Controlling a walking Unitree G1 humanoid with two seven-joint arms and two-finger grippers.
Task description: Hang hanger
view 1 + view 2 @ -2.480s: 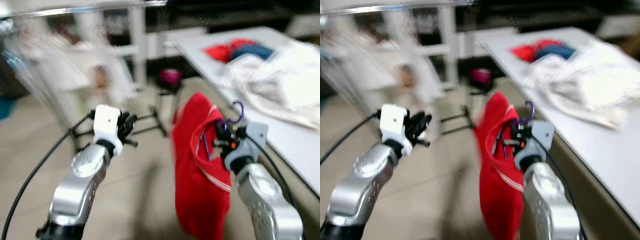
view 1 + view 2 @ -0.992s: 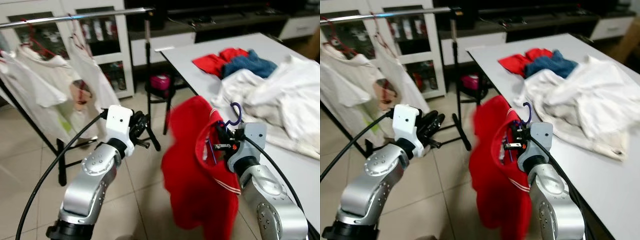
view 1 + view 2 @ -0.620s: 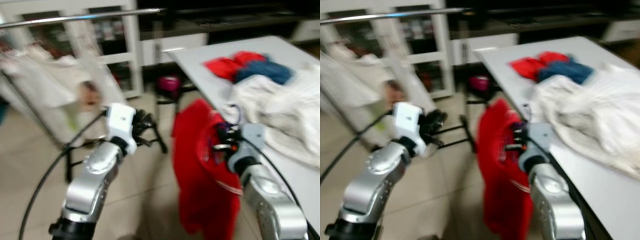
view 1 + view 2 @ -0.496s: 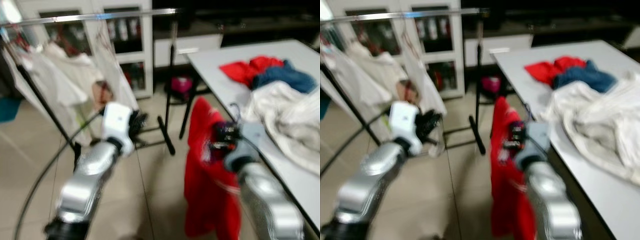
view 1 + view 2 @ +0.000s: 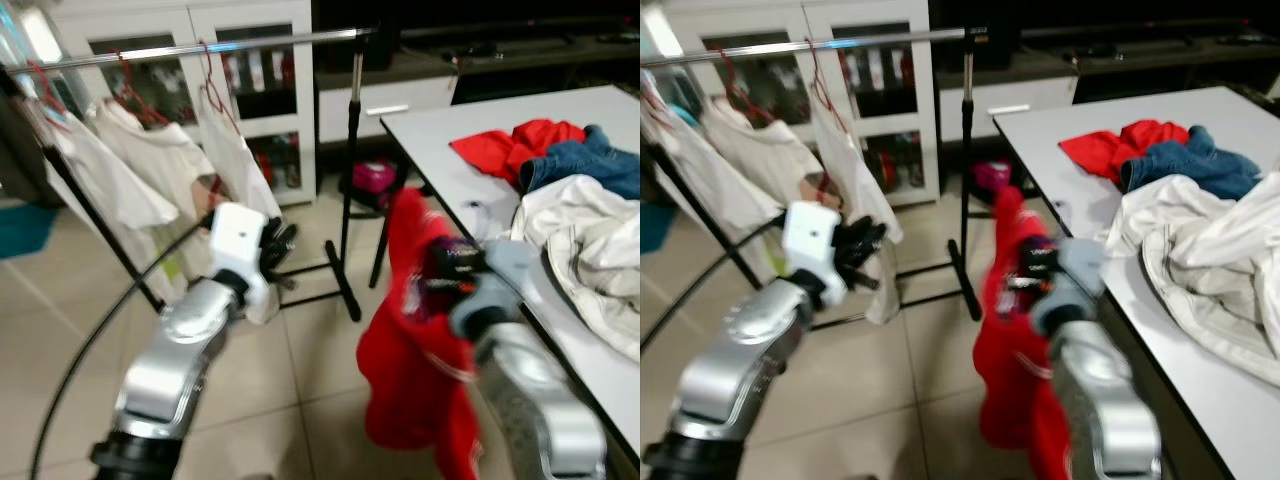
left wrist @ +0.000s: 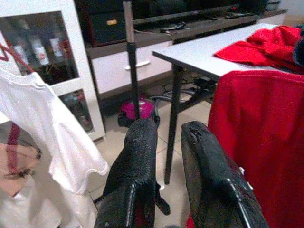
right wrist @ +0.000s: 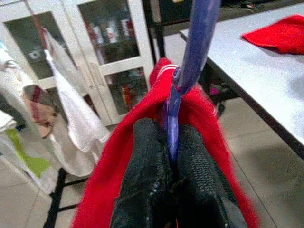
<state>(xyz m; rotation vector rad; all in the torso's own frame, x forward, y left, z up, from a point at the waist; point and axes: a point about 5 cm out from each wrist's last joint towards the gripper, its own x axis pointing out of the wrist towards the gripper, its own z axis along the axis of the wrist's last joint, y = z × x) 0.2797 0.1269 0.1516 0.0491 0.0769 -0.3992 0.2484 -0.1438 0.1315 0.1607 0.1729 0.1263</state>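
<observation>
A white table [image 5: 470, 150] stood on the right with a heap of clothes [image 5: 580, 215] on it, and a clothes rail [image 5: 200, 45] on the left carried white shirts [image 5: 150, 165] on red hangers. Between them hung a red sweater [image 5: 410, 330] on a purple hanger [image 7: 190, 52], whose neck was pinched tight in the right gripper [image 7: 172, 164] beside the table edge. The left gripper [image 6: 168, 156] was raised near the rail's upright, its fingers slightly apart and holding nothing.

Both eye views look down from the head at the clothes rail [image 5: 200, 45] — one shared scene. Each wrist camera sights along its own fingers toward that rail.
</observation>
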